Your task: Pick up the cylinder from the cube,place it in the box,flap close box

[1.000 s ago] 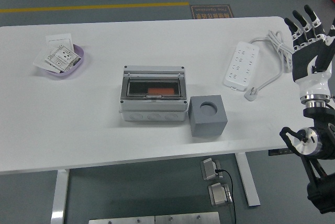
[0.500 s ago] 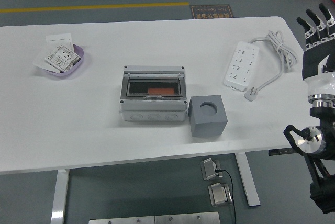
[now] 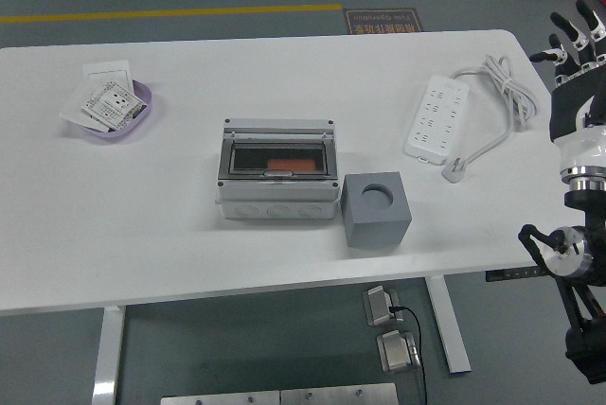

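1. The right hand [image 3: 575, 69] is raised at the right edge of the head view, off the table's right end, its fingers [image 3: 566, 31] spread and extended upward, holding nothing. The left arm is not in view.
2. The grey cube [image 3: 377, 209] sits near the front edge of the white table [image 3: 142, 225], touching or just beside the right front corner of the grey enclosure box [image 3: 278, 181]. The round recess in its top looks empty; no cylinder stands in it.
3. Behind the box's transparent flap [image 3: 277, 159], which lies down over the opening, an orange shape [image 3: 291, 161] shows. I judge this to be the cylinder already inside, lying with its long axis left to right, though the tinted cover keeps me from being sure.
4. The box lies well to the left of the right hand, with the cube and a white power strip [image 3: 436, 116] between them; this is the only arm in view.
5. A purple dish of white printed packets sits far left, well away from the work.
6. From how things lie, the task looks essentially complete.
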